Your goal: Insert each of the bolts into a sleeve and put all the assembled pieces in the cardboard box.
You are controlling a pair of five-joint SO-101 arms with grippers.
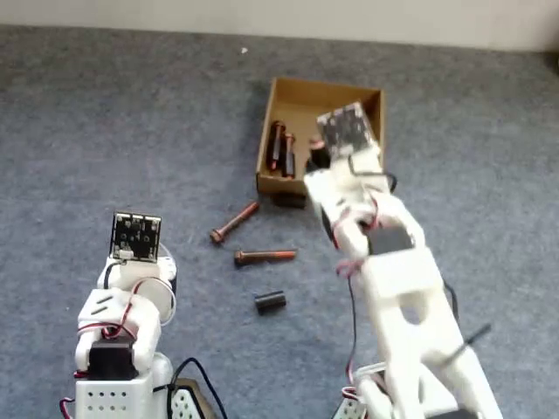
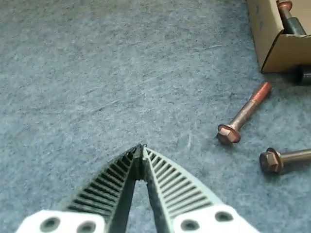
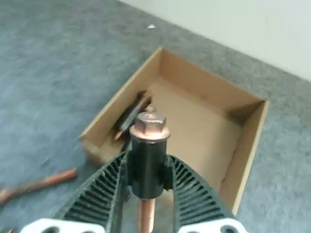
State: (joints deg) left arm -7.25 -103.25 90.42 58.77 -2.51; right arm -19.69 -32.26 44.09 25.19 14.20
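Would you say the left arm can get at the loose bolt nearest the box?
Probably yes: the bolt lies on open carpet ahead of the left gripper with nothing between, though its shut jaws must open first.

- grey carpet [image 1: 131, 113] covers the whole work surface, short flat pile
- pale wall [image 1: 262, 13] runs along the carpet's far edge
- small white scrap [image 1: 244, 51] lies on the carpet near the far edge
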